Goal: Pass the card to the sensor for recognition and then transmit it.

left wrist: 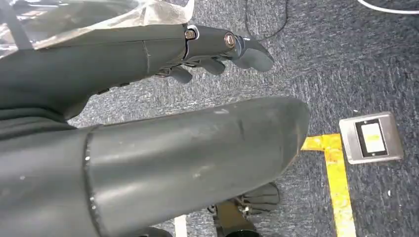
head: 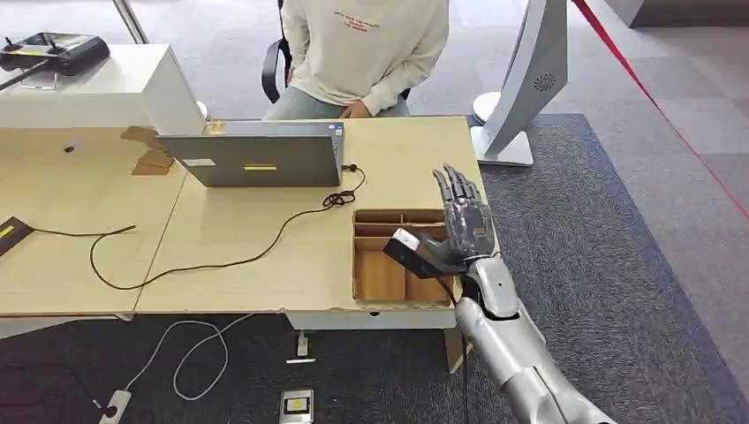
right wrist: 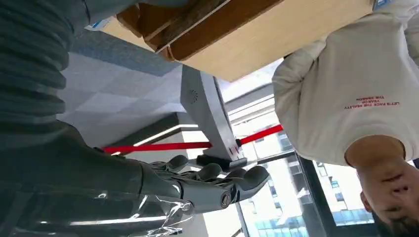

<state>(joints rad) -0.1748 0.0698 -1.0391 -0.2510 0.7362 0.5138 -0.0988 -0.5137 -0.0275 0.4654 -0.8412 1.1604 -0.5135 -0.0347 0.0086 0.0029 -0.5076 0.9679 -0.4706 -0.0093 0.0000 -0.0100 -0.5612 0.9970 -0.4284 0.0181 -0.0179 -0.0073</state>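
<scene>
right hand point(head: 459, 221): raised over the tray's far right corner, fingers straight and spread, pointing away from the robot; grasps nothing. In the right wrist view point(right wrist: 212, 185) the fingers extend with nothing in them.
left hand point(left wrist: 207, 47): hangs over grey carpet, fingers slightly curled and apart, nothing held.
card: can't pick it out. A small dark object with a white end point(head: 408, 249) sits at wrist level over the tray; can't tell whether it's the card or part of the arm.
tray point(head: 380, 278): wooden, compartmented, at the table's near right edge.
laptop point(head: 252, 159): beyond the tray, to its left, cable running left across the table.
person point(head: 366, 49): seated beyond the tray, across the table point(head: 221, 238).
</scene>
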